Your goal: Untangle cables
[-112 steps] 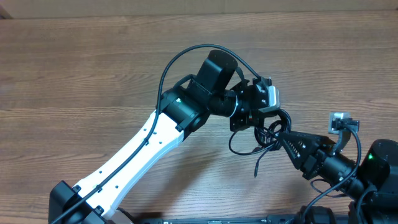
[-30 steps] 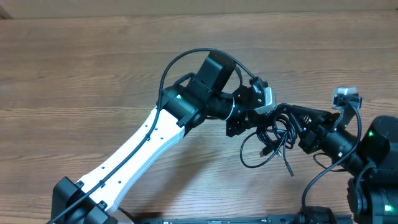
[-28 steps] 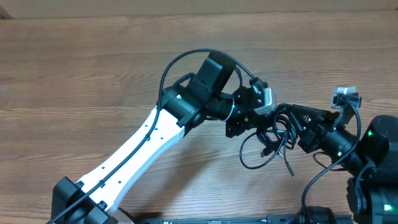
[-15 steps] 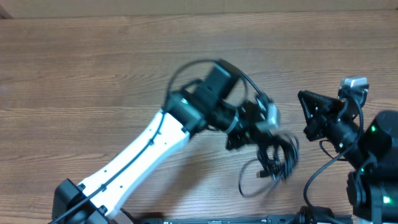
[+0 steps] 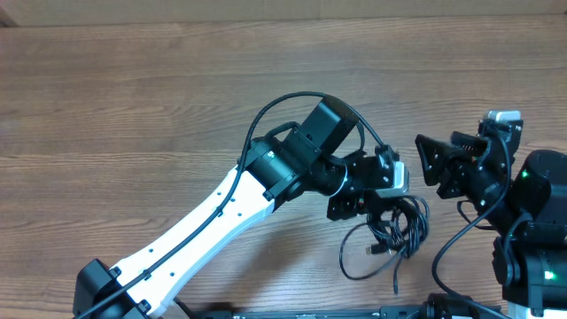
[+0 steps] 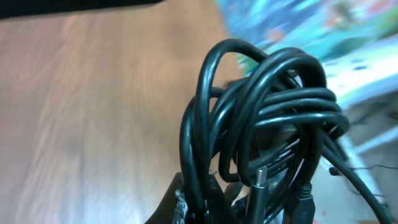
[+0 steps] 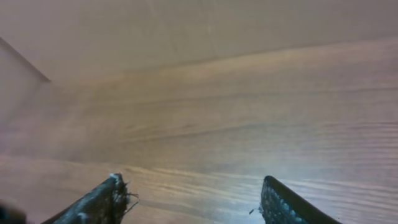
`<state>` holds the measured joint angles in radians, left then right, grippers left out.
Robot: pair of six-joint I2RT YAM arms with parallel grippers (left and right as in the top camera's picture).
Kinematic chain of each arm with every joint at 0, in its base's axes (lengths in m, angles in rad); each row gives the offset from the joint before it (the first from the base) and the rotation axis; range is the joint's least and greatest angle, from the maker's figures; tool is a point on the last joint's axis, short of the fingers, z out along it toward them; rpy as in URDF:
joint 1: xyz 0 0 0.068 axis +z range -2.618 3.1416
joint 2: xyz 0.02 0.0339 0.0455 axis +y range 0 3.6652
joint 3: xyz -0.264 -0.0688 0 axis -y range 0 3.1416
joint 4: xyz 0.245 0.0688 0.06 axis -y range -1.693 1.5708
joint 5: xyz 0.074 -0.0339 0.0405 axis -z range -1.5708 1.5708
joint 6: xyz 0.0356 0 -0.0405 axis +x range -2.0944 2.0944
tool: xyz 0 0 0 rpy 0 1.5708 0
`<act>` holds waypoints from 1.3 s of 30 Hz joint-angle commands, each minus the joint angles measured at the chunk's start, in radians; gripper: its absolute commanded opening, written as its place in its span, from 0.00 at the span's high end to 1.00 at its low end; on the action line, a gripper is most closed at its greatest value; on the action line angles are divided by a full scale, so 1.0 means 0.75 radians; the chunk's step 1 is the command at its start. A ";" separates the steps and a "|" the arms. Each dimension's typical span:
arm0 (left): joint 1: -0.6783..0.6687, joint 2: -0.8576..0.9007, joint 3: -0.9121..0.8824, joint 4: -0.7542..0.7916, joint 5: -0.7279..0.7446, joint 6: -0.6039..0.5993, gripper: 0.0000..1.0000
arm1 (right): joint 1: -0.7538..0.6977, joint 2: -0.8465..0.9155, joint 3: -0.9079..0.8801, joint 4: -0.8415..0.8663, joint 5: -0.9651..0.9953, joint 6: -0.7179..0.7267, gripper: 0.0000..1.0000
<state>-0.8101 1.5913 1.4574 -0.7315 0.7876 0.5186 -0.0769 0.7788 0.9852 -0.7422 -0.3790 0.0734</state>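
The cables (image 5: 390,232) are a tangled bundle of thin black cords with loose loops and a plug end hanging down near the table's front right. My left gripper (image 5: 376,206) is shut on the bundle and holds it up; in the left wrist view the coils (image 6: 273,118) fill the middle and right and strands run between the jaws (image 6: 205,199). A silver USB plug (image 6: 259,177) points up beside the jaws. My right gripper (image 5: 430,159) is open and empty, to the right of the bundle and apart from it. Its fingers (image 7: 193,199) are spread wide over bare wood.
The wooden table (image 5: 133,106) extends left and back. The left arm's white link (image 5: 204,230) crosses the front middle. The right arm's body (image 5: 532,221) stands at the right edge with its own thick black wires.
My right gripper has let go of the bundle, opened and pulled back to the right. My left gripper has carried the cables toward the front edge, loops now hanging lower.
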 commanded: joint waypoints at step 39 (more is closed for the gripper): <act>0.140 -0.159 0.012 0.104 -0.261 -0.003 0.96 | -0.001 -0.012 -0.005 -0.142 -0.550 -0.114 0.96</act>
<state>-0.7052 1.4948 1.4574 -0.6586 0.5312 0.4992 -0.0769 0.7757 0.9852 -0.8478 -0.7799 -0.0097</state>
